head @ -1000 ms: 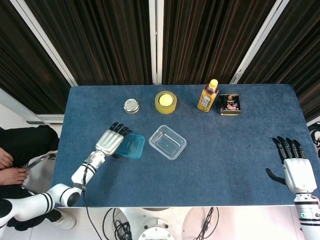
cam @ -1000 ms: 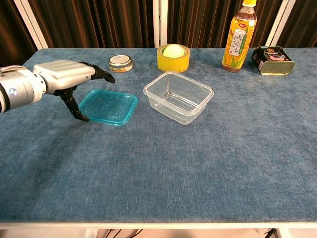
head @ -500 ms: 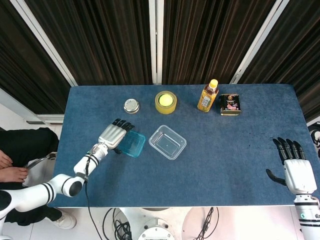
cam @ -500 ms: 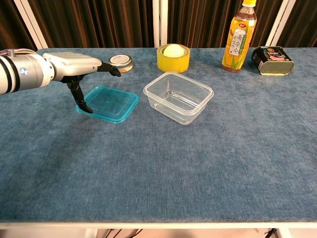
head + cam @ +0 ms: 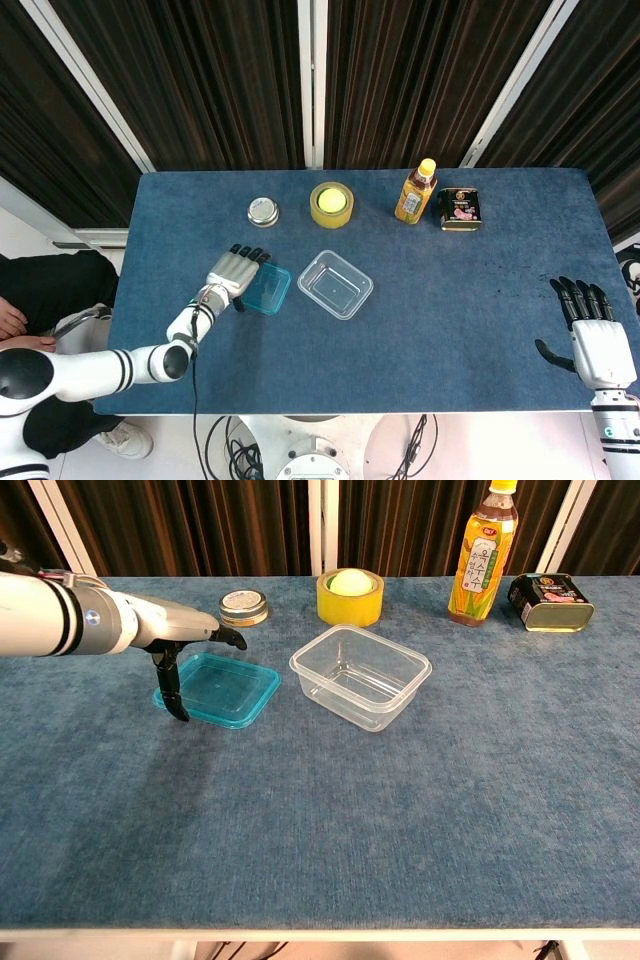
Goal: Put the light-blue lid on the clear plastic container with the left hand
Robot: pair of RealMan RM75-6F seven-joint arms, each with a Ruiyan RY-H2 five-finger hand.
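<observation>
The light-blue lid point(image 5: 217, 688) is seen lying flat on the blue table point(image 5: 330, 810), just beside the clear plastic container point(image 5: 360, 675) on its left, the two apart by a narrow gap. The left hand point(image 5: 178, 635) is held over the lid's near-left corner; its fingers are spread above the lid and its thumb point(image 5: 174, 690) is pointed down at the lid's edge. Whether that edge is already pinched cannot be told from either view; nothing is plainly grasped.

The main risk is judged to lie in the grasp itself. The lid is thin and low against the cloth, so it could be pushed along the surface rather than lifted if the thumb is not got under its rim. A shove to the right could knock the light container out of place. If only one corner is caught, the lid may be tilted or dropped, and it could be set down askew on the rim.

The right hand point(image 5: 597, 335) is held up above the far right table edge, fingers released and extended, holding nothing.
</observation>
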